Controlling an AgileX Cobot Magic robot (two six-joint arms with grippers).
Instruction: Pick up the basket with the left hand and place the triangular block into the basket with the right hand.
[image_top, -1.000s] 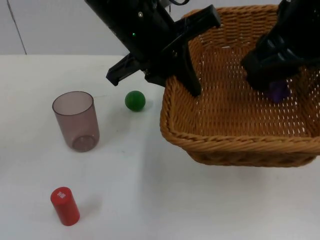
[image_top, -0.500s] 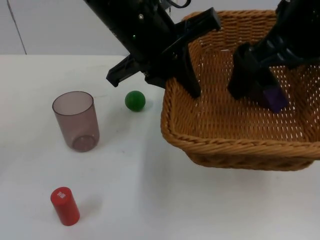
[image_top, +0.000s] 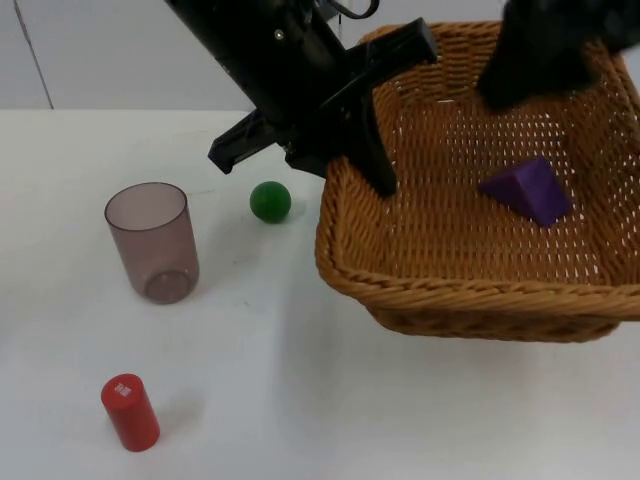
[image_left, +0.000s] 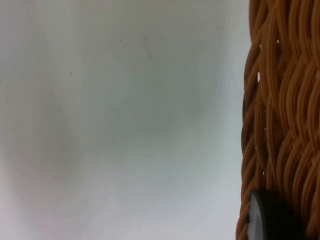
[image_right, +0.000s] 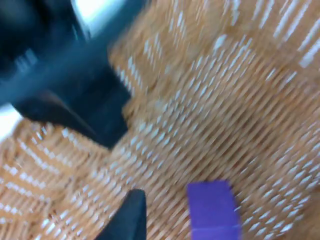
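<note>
1. Top view: bright, even, diffuse light on the white worktop, without glare.
2. Shadows are soft and pale: a faint one beside the red cylinder, another under the wicker basket at lower centre.
3. The translucent cup lets light through, tinting its base.
4. Left wrist view: the basket weave is close and slightly soft; the worktop shows dim grey gradients.
5. Right wrist view: heavy motion blur smears the weave and the purple triangular block.
</note>
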